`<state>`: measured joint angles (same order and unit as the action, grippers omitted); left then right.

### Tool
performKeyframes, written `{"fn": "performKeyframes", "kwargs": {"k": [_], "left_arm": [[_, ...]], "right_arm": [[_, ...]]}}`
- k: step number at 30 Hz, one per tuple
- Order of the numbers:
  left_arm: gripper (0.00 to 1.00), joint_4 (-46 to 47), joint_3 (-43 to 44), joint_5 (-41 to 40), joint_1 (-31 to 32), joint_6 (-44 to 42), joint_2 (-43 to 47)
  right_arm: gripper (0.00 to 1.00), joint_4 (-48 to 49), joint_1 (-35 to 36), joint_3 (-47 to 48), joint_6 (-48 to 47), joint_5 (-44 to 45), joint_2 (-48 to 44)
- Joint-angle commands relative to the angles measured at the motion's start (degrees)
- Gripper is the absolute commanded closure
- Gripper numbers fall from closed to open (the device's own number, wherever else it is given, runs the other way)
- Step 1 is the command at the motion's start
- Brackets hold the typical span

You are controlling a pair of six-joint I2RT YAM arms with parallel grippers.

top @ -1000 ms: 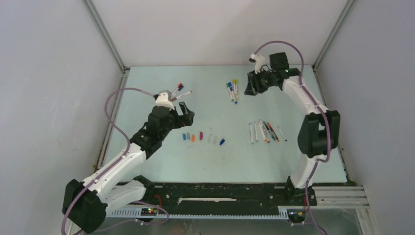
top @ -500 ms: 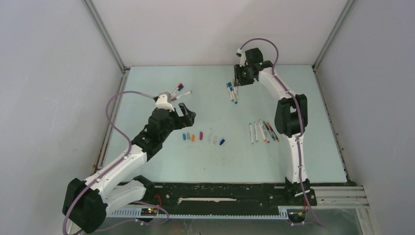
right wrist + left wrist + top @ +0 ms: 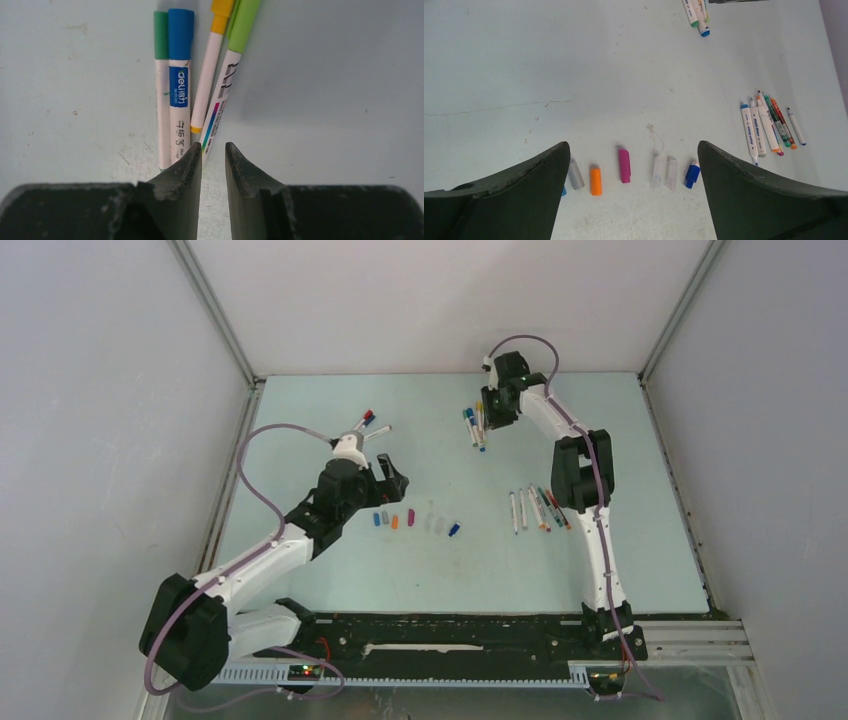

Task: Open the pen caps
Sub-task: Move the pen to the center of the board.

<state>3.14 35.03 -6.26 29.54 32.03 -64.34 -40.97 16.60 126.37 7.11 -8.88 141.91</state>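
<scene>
Right gripper (image 3: 213, 152) jaws narrow, a slim gap between them, empty, at the near ends of four capped pens (image 3: 178, 85). Left gripper (image 3: 631, 165) jaws wide, empty, above the loose pen caps (image 3: 624, 165)

A pale green table (image 3: 300, 570) fills the middle of the top view. Plain white walls (image 3: 440, 300) stand at the back and on both sides. Thin silver metal bars (image 3: 215, 315) run up the two back corners. Along the bottom edge lies a black rail (image 3: 450, 635). The table has small scratches and dirty marks (image 3: 654, 132) on it.
</scene>
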Motion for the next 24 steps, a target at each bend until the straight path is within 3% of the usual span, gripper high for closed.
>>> {"fn": "performKeyframes", "kwargs": {"k": [1, 16, 24], "left_arm": [[0.01, 3.4, 2.8, 1.3, -0.5, 0.9, -0.7], [0.02, 3.6, 2.4, 1.7, -0.5, 1.0, -0.5], [0.08, 4.0, 2.5, 3.3, -0.5, 1.1, -0.4]], "right_arm": [[0.74, -0.4, 0.4, 3.4, 0.2, 0.7, 1.0], [0.74, -1.4, 1.6, 3.3, -1.1, 4.7, 3.0], [0.82, -2.4, 1.7, 1.6, -2.9, 7.6, 2.5]]}}
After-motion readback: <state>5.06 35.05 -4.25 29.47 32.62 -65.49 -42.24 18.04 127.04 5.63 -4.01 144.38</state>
